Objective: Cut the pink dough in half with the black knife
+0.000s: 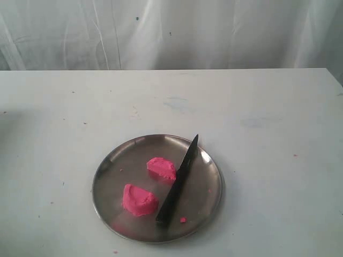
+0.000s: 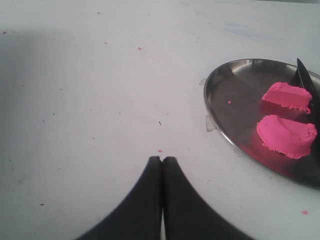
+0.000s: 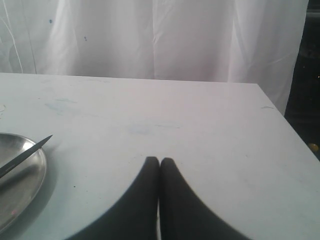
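Note:
The pink dough lies as two half-round lumps on the steel plate (image 1: 107,176): one lump (image 1: 161,168) near the middle, the other (image 1: 138,200) nearer the front. The black knife (image 1: 178,181) rests across the plate to the right of the lumps, its tip over the far rim. Neither gripper shows in the exterior view. In the left wrist view my left gripper (image 2: 162,159) is shut and empty over bare table, well apart from the plate (image 2: 220,100), both lumps (image 2: 287,96) (image 2: 287,135) and the knife tip (image 2: 303,75). My right gripper (image 3: 159,160) is shut and empty, away from the plate rim (image 3: 35,175) and knife tip (image 3: 30,149).
A tiny pink crumb (image 1: 183,219) lies on the plate by the knife handle. Small pink specks (image 2: 160,150) dot the white table (image 1: 268,118). A white curtain (image 1: 171,32) hangs behind the far edge. The table's right edge (image 3: 290,130) drops off beside my right gripper.

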Tool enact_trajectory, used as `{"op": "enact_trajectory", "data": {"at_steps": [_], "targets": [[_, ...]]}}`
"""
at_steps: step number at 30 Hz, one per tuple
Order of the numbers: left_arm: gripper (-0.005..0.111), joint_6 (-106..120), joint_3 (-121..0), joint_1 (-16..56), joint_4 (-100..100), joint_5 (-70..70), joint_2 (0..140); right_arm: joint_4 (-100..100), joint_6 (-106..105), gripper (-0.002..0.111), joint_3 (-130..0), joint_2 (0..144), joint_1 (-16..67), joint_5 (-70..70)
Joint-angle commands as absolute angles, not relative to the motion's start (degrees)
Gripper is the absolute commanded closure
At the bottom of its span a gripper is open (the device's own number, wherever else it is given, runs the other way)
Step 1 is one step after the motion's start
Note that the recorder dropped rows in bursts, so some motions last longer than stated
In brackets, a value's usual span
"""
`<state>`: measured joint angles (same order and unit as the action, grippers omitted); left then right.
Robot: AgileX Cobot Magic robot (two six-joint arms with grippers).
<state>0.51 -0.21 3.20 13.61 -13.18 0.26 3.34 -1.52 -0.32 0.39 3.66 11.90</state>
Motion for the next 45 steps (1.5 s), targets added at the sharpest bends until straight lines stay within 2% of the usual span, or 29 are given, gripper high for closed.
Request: {"op": "enact_trajectory", "data": {"at_steps": [1, 45], "targets": [[0.107, 0.0, 0.0, 3.5, 13.6, -12.9, 0.0, 2.9, -1.3, 0.108, 0.0, 0.0, 3.4, 11.9], [0.107, 0.0, 0.0, 1.3, 13.4, -12.4, 0.0, 2.9, -1.3, 0.108, 0.0, 0.0, 3.4, 11.9]]}}
